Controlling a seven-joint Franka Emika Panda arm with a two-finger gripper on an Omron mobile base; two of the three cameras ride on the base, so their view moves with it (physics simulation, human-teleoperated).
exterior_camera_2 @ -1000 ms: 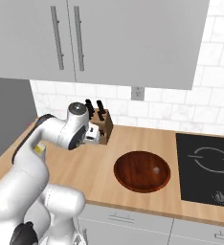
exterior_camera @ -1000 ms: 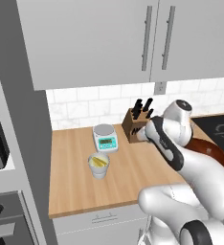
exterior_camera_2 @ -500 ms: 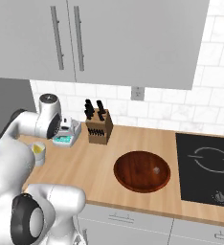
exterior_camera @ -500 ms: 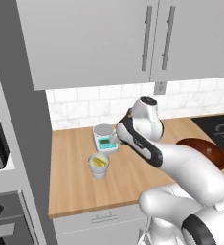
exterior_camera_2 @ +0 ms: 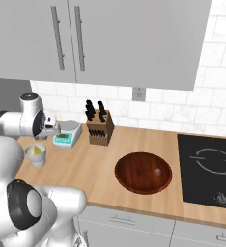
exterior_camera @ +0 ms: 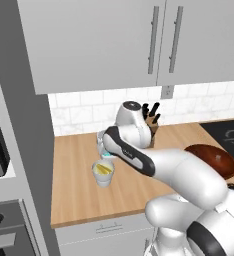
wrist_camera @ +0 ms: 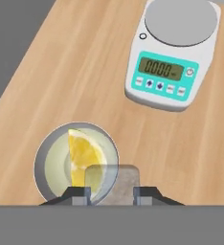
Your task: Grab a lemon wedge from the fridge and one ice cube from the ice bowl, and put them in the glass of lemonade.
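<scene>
The hand [wrist_camera: 111, 190] pinches an ice cube [wrist_camera: 113, 182] right above the glass of lemonade [wrist_camera: 76, 162], lemon wedge [wrist_camera: 84, 157] already inside. Wooden countertop [exterior_camera_2: 100, 161] under white tiles, scale [wrist_camera: 172, 54] near the glass, ice bowl [exterior_camera_2: 143, 172] well apart beside the cooktop [exterior_camera_2: 209, 170].

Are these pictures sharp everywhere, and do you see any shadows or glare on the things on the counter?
Hand view: crisp; the white kitchen scale throws no visible shadow on the wooden counter, and the pale translucent ice cube between the gripper tips looks hazy. Right base view: the dark reddish-brown round bowl carries faint highlights. Left base view: even, flat light, slightly soft edges.
</scene>
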